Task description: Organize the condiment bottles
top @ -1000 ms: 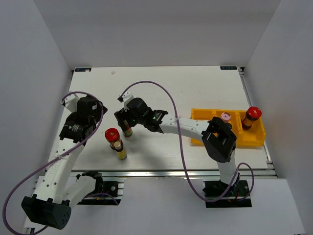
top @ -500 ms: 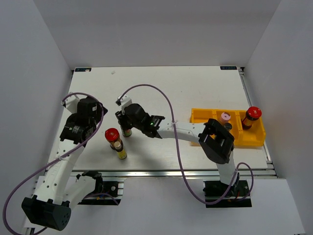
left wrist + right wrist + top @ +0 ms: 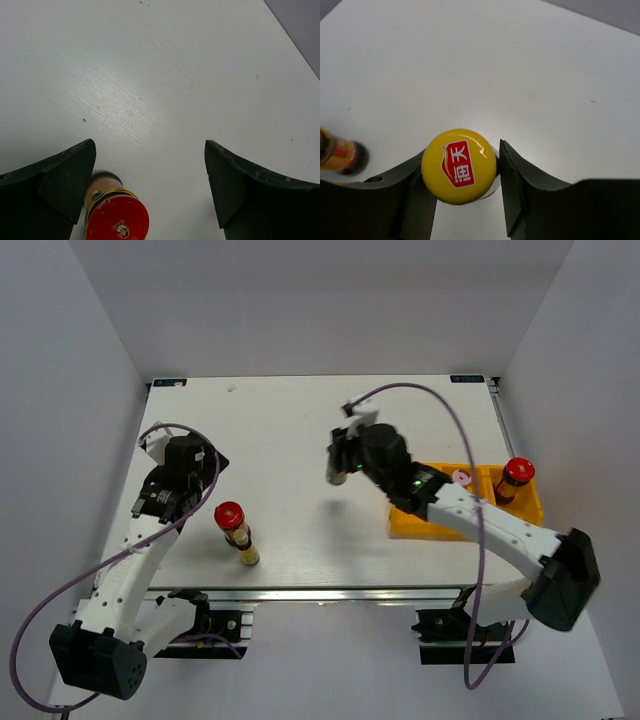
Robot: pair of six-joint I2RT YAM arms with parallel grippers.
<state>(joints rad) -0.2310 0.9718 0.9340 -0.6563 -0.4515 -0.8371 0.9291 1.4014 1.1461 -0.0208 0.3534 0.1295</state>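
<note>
The right claw (image 3: 462, 175) is clamping a slim bottle (image 3: 459, 166), up over the middle of the grainy white table (image 3: 290, 420). The bottle's round, shiny yellow cap is hiding its body. The left claw (image 3: 150, 175) is hanging wide apart over a stout jar (image 3: 117, 220) with a smooth red cap. The picture edge is cutting part of that jar off.

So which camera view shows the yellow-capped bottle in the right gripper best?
The right wrist view: the yellow-capped bottle shows its cap and red label large and sharp, inside the right gripper. The top external view shows only a small part under the gripper. The left wrist view misses it.
</note>
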